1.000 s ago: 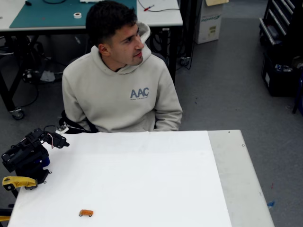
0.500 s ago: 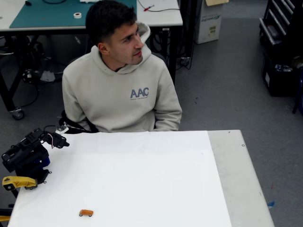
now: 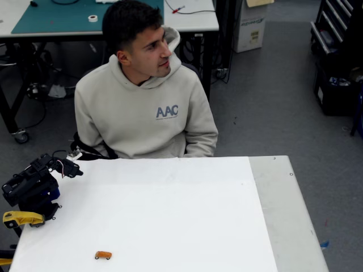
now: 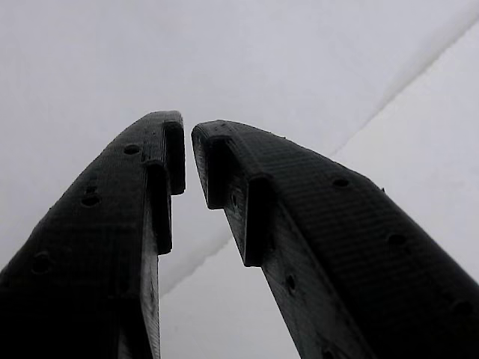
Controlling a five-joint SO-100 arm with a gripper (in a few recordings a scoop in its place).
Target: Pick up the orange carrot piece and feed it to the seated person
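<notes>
The orange carrot piece (image 3: 103,255) lies on the white table (image 3: 170,215) near its front left edge. The seated person (image 3: 144,113) in a grey hoodie sits behind the table's far edge, with the head turned to the right of the picture. My black arm is folded up at the table's left edge, its gripper (image 3: 72,169) pointing right, well behind the carrot and apart from it. In the wrist view the gripper (image 4: 187,142) hangs over bare white tabletop, and its black fingers (image 4: 150,194) almost meet at the tips with nothing between them.
A yellow clamp part (image 3: 20,218) sits at the arm's base on the left edge. A bare grey strip (image 3: 283,215) runs along the table's right side. Behind the person stands a workbench with a green mat (image 3: 62,17).
</notes>
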